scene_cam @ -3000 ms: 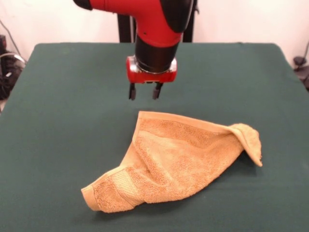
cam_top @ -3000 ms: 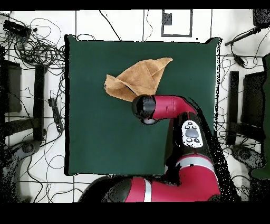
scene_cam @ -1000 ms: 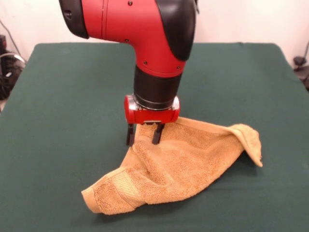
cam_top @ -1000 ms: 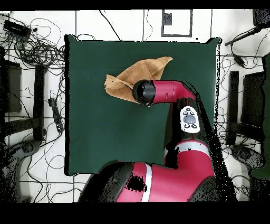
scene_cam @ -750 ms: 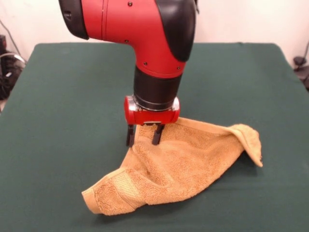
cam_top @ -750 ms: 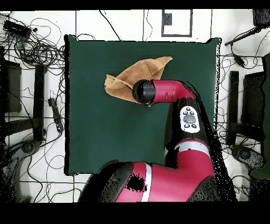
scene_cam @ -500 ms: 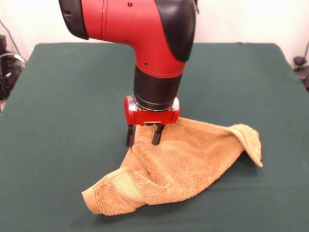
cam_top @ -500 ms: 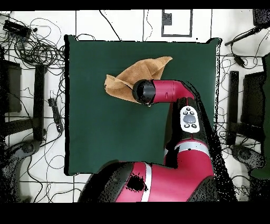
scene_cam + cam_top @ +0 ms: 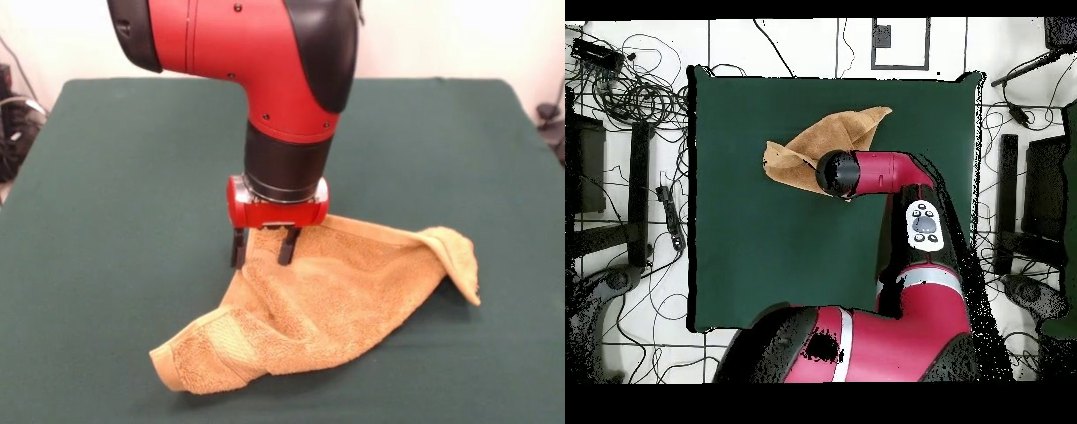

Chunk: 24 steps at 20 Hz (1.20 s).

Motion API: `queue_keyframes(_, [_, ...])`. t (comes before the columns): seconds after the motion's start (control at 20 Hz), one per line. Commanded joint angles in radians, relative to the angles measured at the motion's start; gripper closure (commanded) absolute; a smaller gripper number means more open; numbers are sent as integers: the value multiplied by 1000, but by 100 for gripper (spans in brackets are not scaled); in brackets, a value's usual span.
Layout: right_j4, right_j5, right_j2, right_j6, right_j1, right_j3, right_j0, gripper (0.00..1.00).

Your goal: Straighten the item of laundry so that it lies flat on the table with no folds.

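The golden-orange terry towel (image 9: pixel 327 300) lies crumpled and folded on the dark green table (image 9: pixel 115 177), in the lower middle of the front view. Its long axis runs diagonally from a rolled corner with a flat woven band at the lower left up to a raised, folded-over peak at the right. In the overhead view the towel (image 9: pixel 827 138) sits in the upper middle of the table (image 9: pixel 765 260), its long axis stretching from a blunt end at left to a narrow tip pointing to the upper right.

The end effector (image 9: pixel 263 248) stands upright at the towel's upper left edge, its two dark fingers (image 9: pixel 286 247) parted, with the towel's hem between them; whether they pinch the cloth cannot be told.

No writing or brand is readable on towel or arm.

Against half a second ago nothing visible differs: arm and towel keep the same places. Three seconds ago the end effector hung above the table, clear of the towel's far edge.
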Motion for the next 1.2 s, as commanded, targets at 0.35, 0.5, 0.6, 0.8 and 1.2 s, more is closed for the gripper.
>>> queue_keyframes(0.35, [-11,-149,81,120,97,4,19,0])
queue_keyframes(0.5, [-11,-142,83,114,84,17,18,0])
queue_keyframes(0.6, [-11,-151,91,110,62,43,13,0])
queue_keyframes(0.8, [0,-155,98,123,-19,141,8,0])
queue_keyframes(1.2, [27,-120,80,144,-107,237,13,0])
